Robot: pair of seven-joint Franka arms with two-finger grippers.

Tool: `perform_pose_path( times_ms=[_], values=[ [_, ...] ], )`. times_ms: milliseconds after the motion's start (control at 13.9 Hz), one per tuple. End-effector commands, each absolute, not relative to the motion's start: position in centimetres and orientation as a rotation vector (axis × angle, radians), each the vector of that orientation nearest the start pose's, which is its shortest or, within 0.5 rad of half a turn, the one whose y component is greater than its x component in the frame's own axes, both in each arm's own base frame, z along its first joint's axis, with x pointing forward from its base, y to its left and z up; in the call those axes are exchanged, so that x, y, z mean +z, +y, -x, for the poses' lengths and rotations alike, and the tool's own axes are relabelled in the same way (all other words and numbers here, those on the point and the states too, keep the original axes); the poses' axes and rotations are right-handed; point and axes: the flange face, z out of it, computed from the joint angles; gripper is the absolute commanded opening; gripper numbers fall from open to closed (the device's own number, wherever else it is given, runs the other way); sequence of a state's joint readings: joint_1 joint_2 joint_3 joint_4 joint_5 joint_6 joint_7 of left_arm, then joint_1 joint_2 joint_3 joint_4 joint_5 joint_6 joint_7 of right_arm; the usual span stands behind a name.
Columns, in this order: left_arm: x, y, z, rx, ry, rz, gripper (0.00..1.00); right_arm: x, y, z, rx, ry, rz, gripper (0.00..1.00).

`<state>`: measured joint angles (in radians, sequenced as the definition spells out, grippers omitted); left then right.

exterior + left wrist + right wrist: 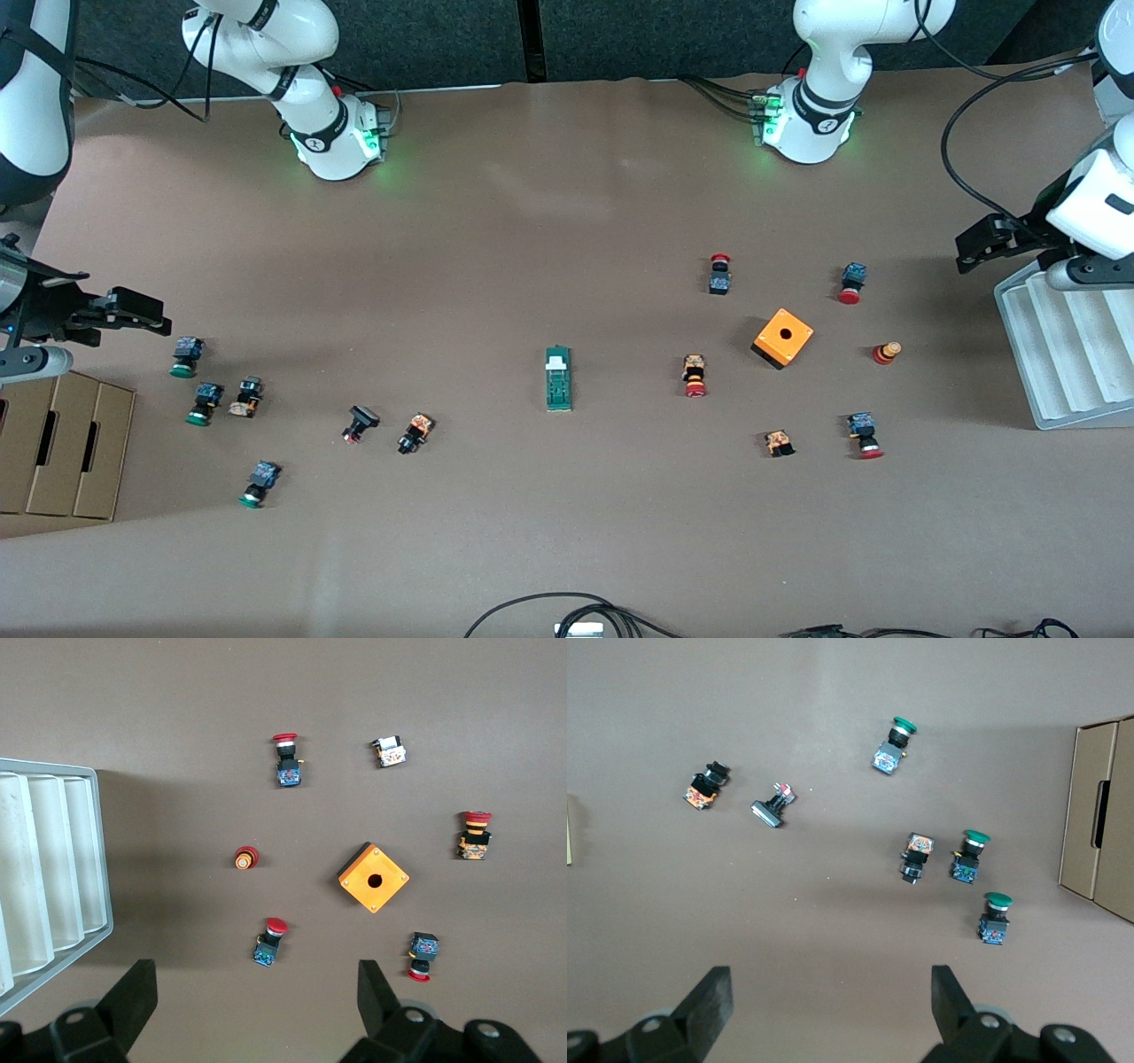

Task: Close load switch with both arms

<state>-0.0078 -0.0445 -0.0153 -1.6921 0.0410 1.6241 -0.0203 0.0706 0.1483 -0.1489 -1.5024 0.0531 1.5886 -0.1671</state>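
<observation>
Left gripper (973,241) raised beside white tray (1063,354), fingers spread, empty, right gripper (146,316) likewise above cardboard box (62,443)

White jointed arms (811,106) with black joint bands, green-lit bases, black cables and black fingers (133,997).

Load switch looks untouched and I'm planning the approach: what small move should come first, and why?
Probably bring both arms in toward the load switch. It lies alone mid-table, while the left claw hangs open by the grey tray and the right claw hangs open near the cardboard box, both well away from it.
</observation>
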Motion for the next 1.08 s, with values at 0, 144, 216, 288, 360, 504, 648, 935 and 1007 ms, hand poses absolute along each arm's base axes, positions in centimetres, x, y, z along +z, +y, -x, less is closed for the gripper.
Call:
perform_pose_path(
  times_ms=[0, 144, 216, 288, 360, 504, 648, 935, 1007],
  values=[
    [60.5, -1.4, -54.9, 0.024, 0.032, 3.089, 1.00, 57.5, -3.4, -60.0, 0.072, -0.117, 3.081, 1.00],
    [60.5, -1.7, -55.3, 0.017, 0.034, 3.090, 1.00, 57.5, -3.4, -60.1, 0.067, -0.116, 3.076, 1.00],
    [60.7, -1.7, -55.6, 0.012, 0.036, 3.090, 1.00, 57.4, -3.4, -60.1, 0.054, -0.121, 3.065, 1.00],
    [60.7, -1.6, -55.6, 0.014, 0.029, 3.092, 1.00, 57.5, -3.4, -60.2, 0.039, -0.127, 3.061, 1.00],
    [60.6, -1.6, -55.6, 0.021, 0.024, 3.093, 1.00, 57.5, -3.4, -60.3, 0.037, -0.113, 3.062, 1.00],
    [60.6, -1.6, -55.6, 0.019, 0.009, 3.101, 1.00, 57.3, -2.6, -60.2, 0.061, -0.127, 3.059, 1.00],
    [60.6, -2.0, -55.7, 0.017, 0.019, 3.101, 1.00, 57.1, -2.0, -59.8, 0.095, -0.093, 3.005, 1.00],
    [60.6, -2.6, -55.6, 0.017, 0.035, 3.104, 1.00, 56.3, -1.9, -59.6, 0.126, -0.082, 2.907, 1.00],
    [60.7, -3.4, -55.6, 0.014, 0.054, 3.104, 1.00, 56.3, -1.9, -59.6, 0.126, -0.084, 2.908, 1.00]
  ],
)
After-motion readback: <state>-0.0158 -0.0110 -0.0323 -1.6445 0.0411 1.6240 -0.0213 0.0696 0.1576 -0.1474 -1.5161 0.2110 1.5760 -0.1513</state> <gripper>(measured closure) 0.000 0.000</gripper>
